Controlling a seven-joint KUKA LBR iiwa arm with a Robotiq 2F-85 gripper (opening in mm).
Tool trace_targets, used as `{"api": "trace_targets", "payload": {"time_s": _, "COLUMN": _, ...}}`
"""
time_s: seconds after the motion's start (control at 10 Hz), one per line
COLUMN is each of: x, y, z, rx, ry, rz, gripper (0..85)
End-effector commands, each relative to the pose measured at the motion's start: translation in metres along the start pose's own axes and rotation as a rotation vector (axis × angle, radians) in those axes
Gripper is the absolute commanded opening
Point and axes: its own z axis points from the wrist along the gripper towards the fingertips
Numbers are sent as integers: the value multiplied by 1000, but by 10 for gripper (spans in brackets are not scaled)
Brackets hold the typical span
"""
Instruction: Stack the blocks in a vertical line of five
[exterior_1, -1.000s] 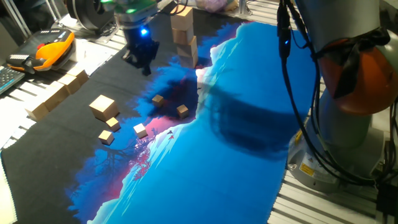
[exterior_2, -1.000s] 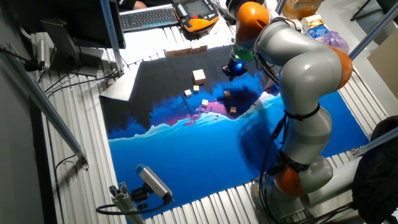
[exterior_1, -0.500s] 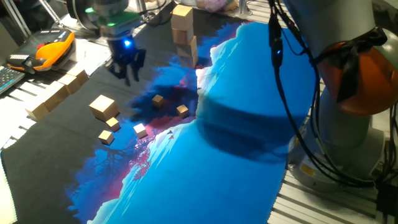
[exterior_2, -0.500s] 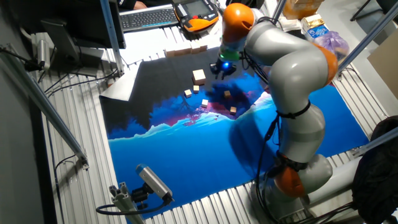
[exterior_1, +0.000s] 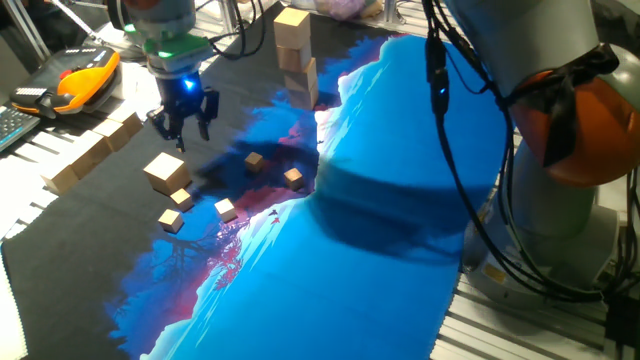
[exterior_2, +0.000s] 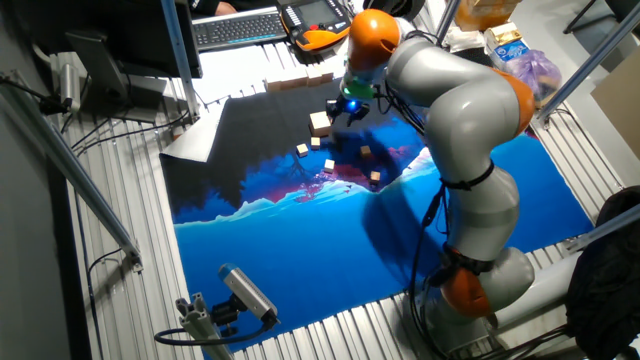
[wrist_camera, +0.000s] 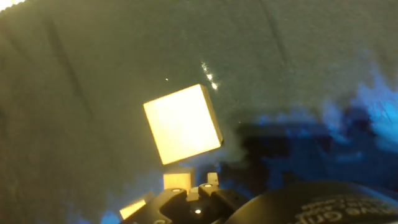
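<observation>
gripper (exterior_1: 182, 122) is empty w/ jaws apart, hovering just above and far of the loose block (exterior_1: 165, 171) on the black mat (exterior_1: 120, 215). stack (exterior_1: 297, 55) stands far right. block sits rotated vs fingers, so you risk clipping a corner, or nudging a tiny cube (exterior_1: 181, 196) beside it.

A cloth mat (exterior_1: 400, 200) covers the table — black toward its far-left part, bright blue with a pink streak across the rest. Five tiny tan cubes (exterior_1: 226, 209) lie scattered on the mat near where black meets blue. Short wooden blocks (exterior_1: 90, 152) lie along the mat's left edge. Beyond that edge, on the metal frame, sits an orange-and-black handheld controller (exterior_1: 80, 80) — a keyboard (exterior_2: 238, 27) lies beside it in the other fixed view.
</observation>
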Motion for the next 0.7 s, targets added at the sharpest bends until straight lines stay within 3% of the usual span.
{"api": "trace_targets", "payload": {"time_s": 0.0, "x": 0, "y": -2, "z": -1, "rx": 24, "ry": 28, "rz": -30, "gripper": 340}}
{"api": "trace_targets", "payload": {"time_s": 0.1, "x": 0, "y": -2, "z": -1, "rx": 25, "ry": 74, "rz": -79, "gripper": 0}}
{"api": "trace_targets", "payload": {"time_s": 0.2, "x": 0, "y": -2, "z": -1, "rx": 13, "ry": 106, "rz": -72, "gripper": 0}}
{"api": "trace_targets", "payload": {"time_s": 0.3, "x": 0, "y": -2, "z": -1, "rx": 32, "ry": 104, "rz": -83, "gripper": 0}}
{"api": "trace_targets", "payload": {"time_s": 0.6, "x": 0, "y": -2, "z": -1, "rx": 25, "ry": 87, "rz": -132, "gripper": 0}}
